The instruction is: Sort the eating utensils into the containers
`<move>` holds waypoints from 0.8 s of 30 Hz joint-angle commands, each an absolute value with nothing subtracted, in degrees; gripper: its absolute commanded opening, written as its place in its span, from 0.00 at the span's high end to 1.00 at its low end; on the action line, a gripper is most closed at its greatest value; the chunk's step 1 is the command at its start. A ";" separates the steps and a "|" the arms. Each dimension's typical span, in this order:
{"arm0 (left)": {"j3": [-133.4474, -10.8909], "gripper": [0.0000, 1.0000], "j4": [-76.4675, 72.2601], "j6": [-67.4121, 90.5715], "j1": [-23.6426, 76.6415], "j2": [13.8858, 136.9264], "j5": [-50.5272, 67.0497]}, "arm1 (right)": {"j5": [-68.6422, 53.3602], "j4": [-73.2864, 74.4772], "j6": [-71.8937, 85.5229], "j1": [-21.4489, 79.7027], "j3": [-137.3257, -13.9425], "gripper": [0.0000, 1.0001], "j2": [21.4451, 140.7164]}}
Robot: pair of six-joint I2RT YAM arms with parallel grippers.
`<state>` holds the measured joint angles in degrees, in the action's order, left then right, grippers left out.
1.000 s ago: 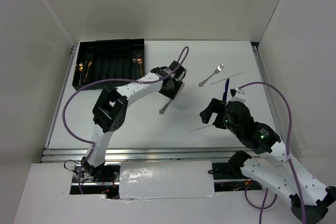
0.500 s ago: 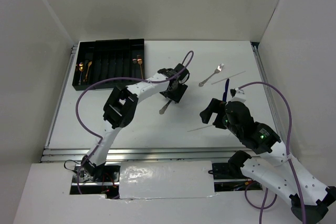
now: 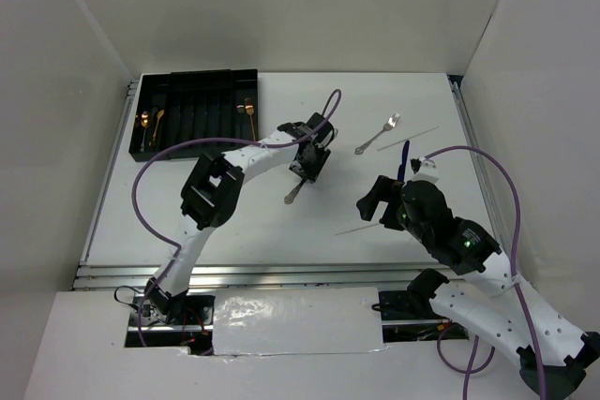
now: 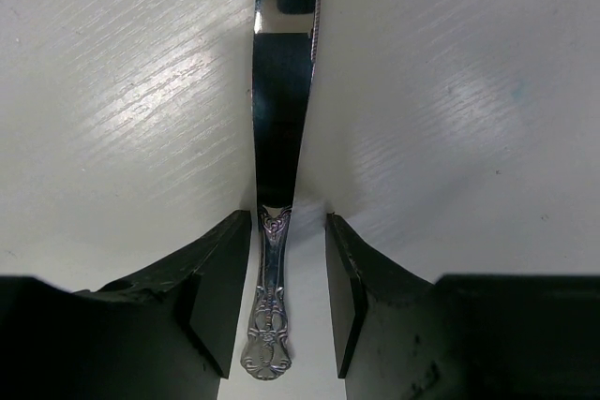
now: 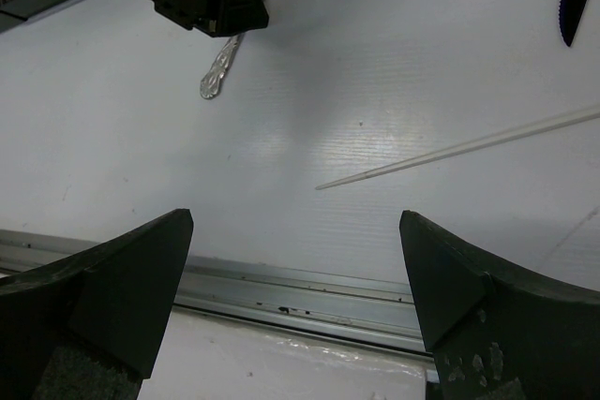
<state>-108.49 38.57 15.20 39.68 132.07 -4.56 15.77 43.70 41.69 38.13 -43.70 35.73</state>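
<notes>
I am on the pick-up step for the silver knife (image 4: pixel 281 119), which lies flat on the table (image 3: pixel 234 231) near the middle, well apart from the black tray (image 3: pixel 197 76) at the far left corner. My left gripper (image 4: pixel 287 224) is down over the knife's patterned handle with the jaws released. One finger (image 4: pixel 217 278) sits on each side of the handle and a thin strip of table shows on both sides, so as far as I can tell I am not gripping anything yet. The blade runs straight away from me and the handle looks fairly well centred between my fingers. I judge the next move is to close on the handle and pinch it squarely, since a flat, slick handle like this could twist or slide out. After that I would lift it and carry it across to a free slot in the tray, where a few copper pieces (image 3: pixel 145 124) already lie. My right gripper (image 5: pixel 295 259) hangs spread wide over bare table, holding nothing, close to a thin pale stick (image 5: pixel 450 152). A silver fork (image 3: pixel 379 134) lies unsorted farther back.
</notes>
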 commanded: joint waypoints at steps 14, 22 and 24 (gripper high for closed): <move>-100.81 0.50 45.44 15.47 37.36 129.73 0.35 | 16.08 40.78 41.75 38.76 -44.21 0.00 35.86; -104.94 0.45 48.78 13.71 37.18 133.59 0.96 | 16.08 40.52 41.75 38.85 -43.86 0.00 35.68; -105.73 0.45 48.95 13.62 37.44 134.64 1.40 | 16.17 40.52 41.92 38.93 -43.77 0.00 35.60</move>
